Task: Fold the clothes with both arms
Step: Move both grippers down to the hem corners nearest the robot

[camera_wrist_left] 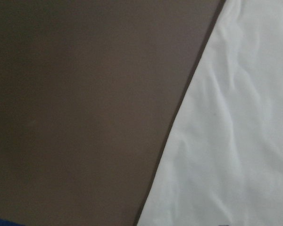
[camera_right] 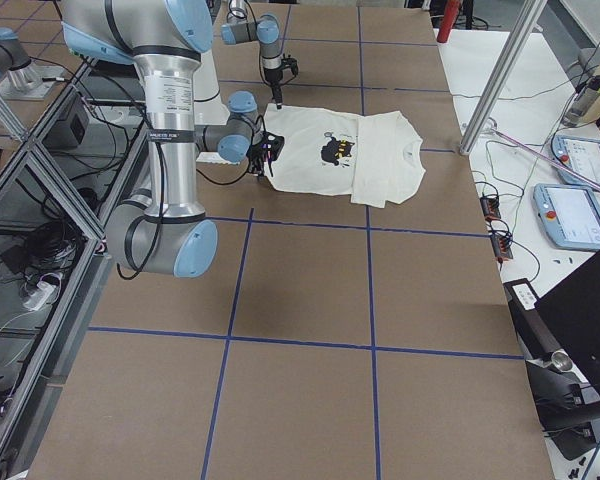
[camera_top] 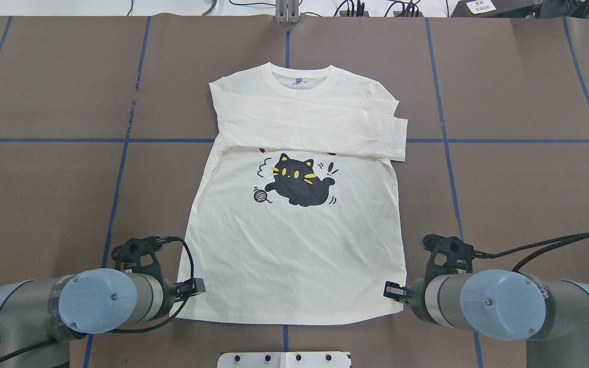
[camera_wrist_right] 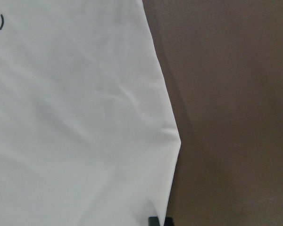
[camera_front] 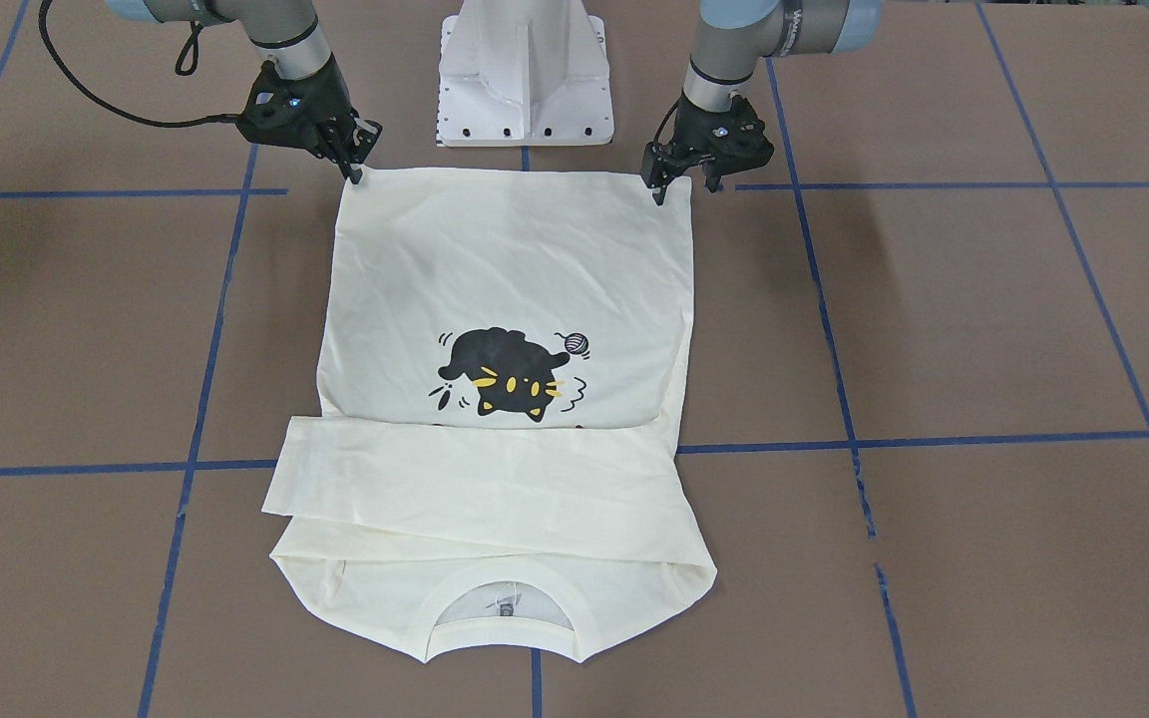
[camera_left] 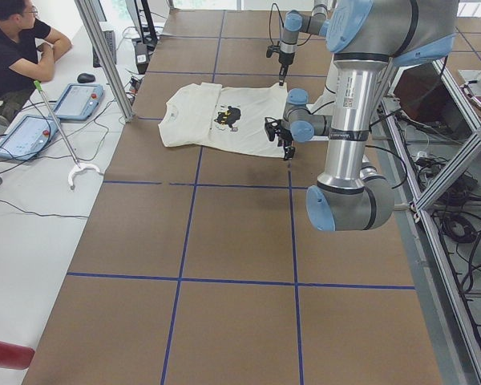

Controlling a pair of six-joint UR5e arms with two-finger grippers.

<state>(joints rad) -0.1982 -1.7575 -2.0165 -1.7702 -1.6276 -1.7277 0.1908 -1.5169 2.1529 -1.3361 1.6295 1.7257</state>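
The cream shirt [camera_top: 294, 255] lies flat on the table, print side up, with the black cat [camera_top: 297, 179] showing. Both sleeves [camera_top: 315, 128] are folded across the chest and the neckline [camera_top: 302, 82] points away from me. My left gripper [camera_front: 682, 185] is down at the hem corner on my left, its fingers apart around the cloth edge. At the other hem corner my right gripper [camera_front: 363, 155] is closed, pinching the corner. The hem lies flat between them. Each wrist view shows the shirt's edge [camera_wrist_right: 165, 113] on brown table.
The white pedestal base [camera_front: 525, 80] stands just behind the hem. Blue tape lines [camera_top: 120, 168] cross the brown table [camera_top: 44, 194]. A person sits at a side desk with tablets [camera_left: 80, 100] beyond the table's far edge. A frame post [camera_left: 104, 56] rises near the shirt's collar end.
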